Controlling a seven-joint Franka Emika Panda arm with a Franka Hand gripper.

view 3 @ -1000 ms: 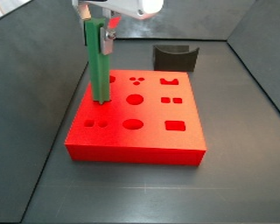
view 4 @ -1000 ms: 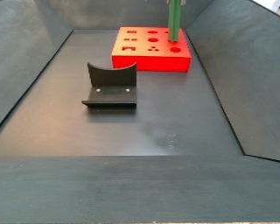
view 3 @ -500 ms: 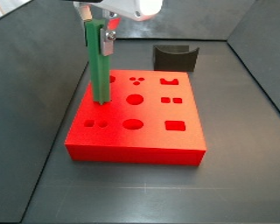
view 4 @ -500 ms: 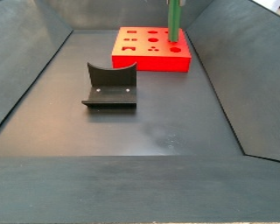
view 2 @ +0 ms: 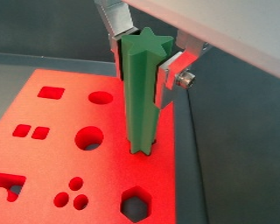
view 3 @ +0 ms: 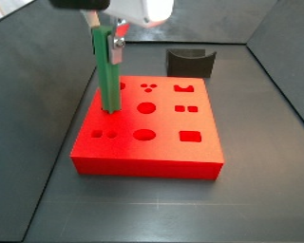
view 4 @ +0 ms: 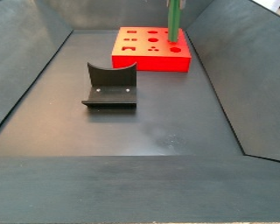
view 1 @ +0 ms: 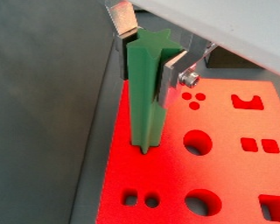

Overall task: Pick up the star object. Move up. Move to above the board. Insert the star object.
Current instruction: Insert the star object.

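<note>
The star object (view 3: 107, 76) is a tall green peg standing upright with its lower end in a hole near the left edge of the board (view 3: 155, 142), a flat red block with many shaped holes. My gripper (view 3: 107, 38) is at the peg's top, and its silver fingers (view 1: 171, 74) sit tight against both sides of it. Both wrist views show the star-shaped top of the peg (view 1: 146, 96) (view 2: 140, 96) between the plates of my gripper (view 1: 149, 61) (view 2: 143, 74), and the peg's foot in the board (view 1: 224, 175) (view 2: 60, 157). In a side view the peg (view 4: 174, 22) rises from the board (view 4: 149, 59), with the gripper partly out of frame.
A dark grey curved holder (view 3: 190, 63) (view 4: 109, 86) stands on the dark floor apart from the board. Sloping dark walls (view 4: 224, 79) enclose the floor on all sides.
The peg stays upright in the same hole. The hand at the top of a side view looks slightly shifted; the peg has moved down slightly with it.
</note>
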